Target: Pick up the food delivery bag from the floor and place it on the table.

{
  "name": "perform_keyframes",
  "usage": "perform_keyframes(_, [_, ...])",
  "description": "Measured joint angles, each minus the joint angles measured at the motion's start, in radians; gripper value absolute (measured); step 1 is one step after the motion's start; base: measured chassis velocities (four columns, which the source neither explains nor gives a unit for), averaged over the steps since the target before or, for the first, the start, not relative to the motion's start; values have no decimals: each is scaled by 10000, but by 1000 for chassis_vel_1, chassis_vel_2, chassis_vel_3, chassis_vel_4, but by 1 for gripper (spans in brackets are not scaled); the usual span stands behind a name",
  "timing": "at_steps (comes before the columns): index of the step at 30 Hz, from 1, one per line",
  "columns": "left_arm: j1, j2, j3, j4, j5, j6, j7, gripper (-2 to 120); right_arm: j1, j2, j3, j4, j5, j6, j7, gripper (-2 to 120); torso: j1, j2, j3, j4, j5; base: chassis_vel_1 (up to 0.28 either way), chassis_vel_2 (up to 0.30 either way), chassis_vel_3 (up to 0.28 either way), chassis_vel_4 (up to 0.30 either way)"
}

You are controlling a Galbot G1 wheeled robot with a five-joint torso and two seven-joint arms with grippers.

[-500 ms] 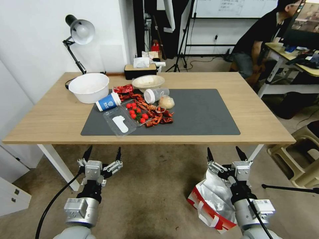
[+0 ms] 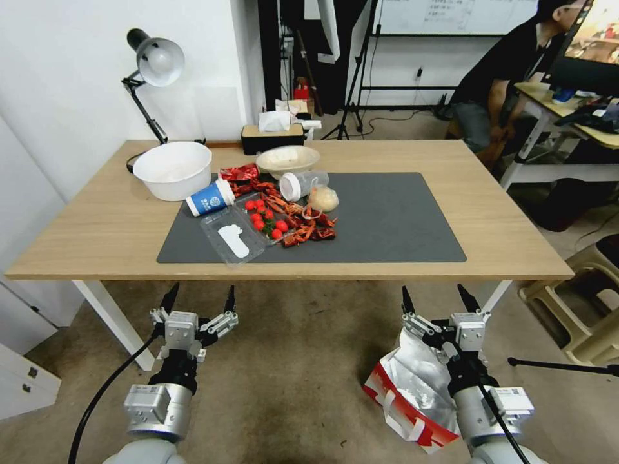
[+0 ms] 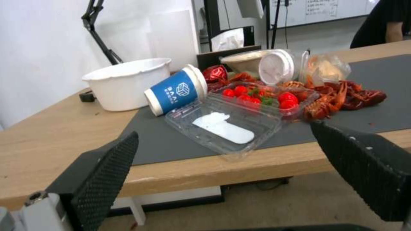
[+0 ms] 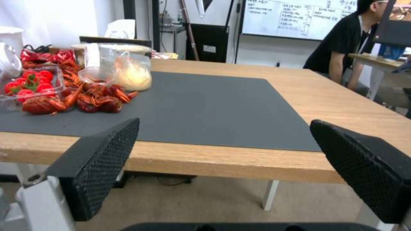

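The food delivery bag (image 2: 412, 386), white and red with silver foil lining, lies on the carpeted floor (image 2: 296, 367) at the lower right, partly under my right arm. Above it my right gripper (image 2: 438, 297) hangs open with nothing between its fingers, just in front of the table (image 2: 97, 238) edge. My left gripper (image 2: 199, 297) is also open and empty, held level with it on the left. The light-wood table carries a dark grey mat (image 2: 387, 219). From the right wrist view the mat (image 4: 205, 106) lies ahead between the open fingertips (image 4: 107, 150).
Food clutter covers the mat's left half: a white bowl (image 2: 173, 169), a tipped blue cup (image 2: 209, 198), a clear tray of tomatoes (image 2: 248, 222), crayfish (image 2: 303, 225). The mat's right half is bare. A desk lamp (image 2: 151, 64) stands at the back left. Stools (image 2: 580, 303) sit to the right.
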Motion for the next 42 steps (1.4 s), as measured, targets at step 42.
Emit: perform_keyframes(42, [684, 277, 1315, -2039, -2656, 2885, -2209, 100, -1438, -64, 169, 2010, 990, -2217, -279, 100, -1, 1, -1, 0, 1, 0, 0, 0, 0])
